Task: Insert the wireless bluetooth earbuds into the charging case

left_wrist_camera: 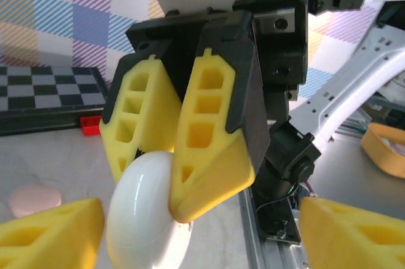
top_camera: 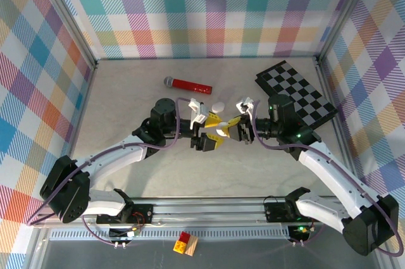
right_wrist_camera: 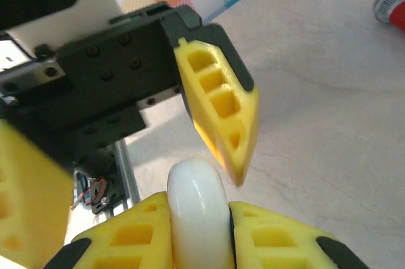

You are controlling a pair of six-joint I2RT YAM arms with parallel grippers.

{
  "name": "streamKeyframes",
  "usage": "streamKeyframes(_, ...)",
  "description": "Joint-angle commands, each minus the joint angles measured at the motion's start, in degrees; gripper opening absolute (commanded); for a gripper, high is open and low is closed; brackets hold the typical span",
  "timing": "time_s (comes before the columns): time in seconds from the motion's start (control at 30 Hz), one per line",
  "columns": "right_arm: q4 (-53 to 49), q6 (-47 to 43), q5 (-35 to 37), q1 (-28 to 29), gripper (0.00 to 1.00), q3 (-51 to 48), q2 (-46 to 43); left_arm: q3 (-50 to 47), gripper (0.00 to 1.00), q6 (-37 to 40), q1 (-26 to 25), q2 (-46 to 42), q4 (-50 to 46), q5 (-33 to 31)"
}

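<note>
White oval case (right_wrist_camera: 196, 218) cut off below, sides hidden by right tool (right_wrist_camera: 197, 206)

Pale table (top_camera: 126, 107) under red microphone (top_camera: 188, 83), checkerboard (top_camera: 296, 93), pink oval case (left_wrist_camera: 35, 199).

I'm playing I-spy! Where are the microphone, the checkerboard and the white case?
microphone (top_camera: 193, 84), top view, middle of its red handle.
checkerboard (top_camera: 300, 92), top view, middle of the board.
white case (right_wrist_camera: 197, 209), right wrist view, its rounded front between the yellow fingers.
</note>
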Motion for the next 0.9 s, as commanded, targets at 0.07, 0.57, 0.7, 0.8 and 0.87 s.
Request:
streamKeyframes(0.07,6.84,6.27,4.32,-2.36,0.18,-3.69,1.53,-4.20,0.96,6.34,0.57,-4.35,0.85,-8.69)
streamKeyframes(0.57,13.98,19.92,12.89,-5.39,0.16,-7.43,19.68,-4.38,1.00,24.18,-1.17,-3.60,-21.90,-22.87)
streamKeyframes(0.7,14.76,20.71,13.75,-5.77,0.16,-7.55,24.02,-4.55,1.00,24.23,-1.19,-2.46,-21.41,-22.62)
streamKeyframes(0.8,15.60,21.07,13.88,-5.77,0.16,-7.89,27.17,-4.90,1.00,23.88,-1.16,-2.08,-20.43,-22.41)
streamKeyframes(0.87,16.17,21.41,13.73,-5.82,0.17,-7.93,29.67,-4.83,1.00,23.62,-1.18,-1.77,-20.12,-22.23)
